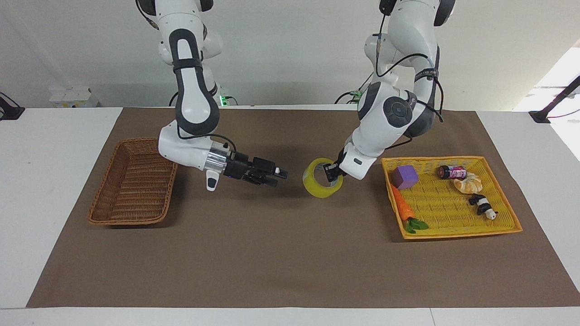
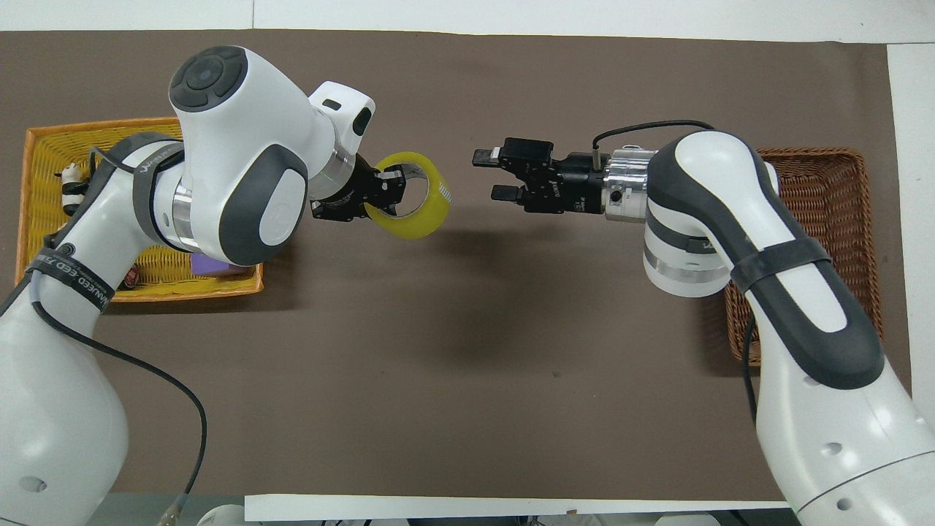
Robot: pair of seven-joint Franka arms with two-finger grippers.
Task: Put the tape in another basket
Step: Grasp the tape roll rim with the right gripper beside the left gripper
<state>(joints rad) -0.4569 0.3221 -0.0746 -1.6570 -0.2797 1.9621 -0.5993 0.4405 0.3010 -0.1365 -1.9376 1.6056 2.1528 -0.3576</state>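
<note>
A brown mat covers most of the white table, and both arms reach in over its middle. Toward the right arm's end lies the brown wicker basket, long and narrow with raised woven sides; in the overhead view the right arm hides much of it. Toward the left arm's end sits the flat yellow basket, holding a purple block, a carrot, a small dark bottle, a croissant and a little black-and-white panda figure.

The left gripper is up over the mat between the two baskets, just beside the yellow one, and its fingers are closed on the wall of the tape, one finger inside the ring and one outside. The tape is a wide ring of translucent yellow with a pale inner core, held in the air and tipped so that its opening faces partly up and toward the facing camera; from overhead the hole shows as an oval, with a faint striped patch on its outer band that may be a label or the loose end, too small to make out.

The right gripper is level over the mat, pointing at the tape and near it but apart from it. Its two fingers are spread with a clear gap between them and hold nothing, which the overhead view shows plainly.
</note>
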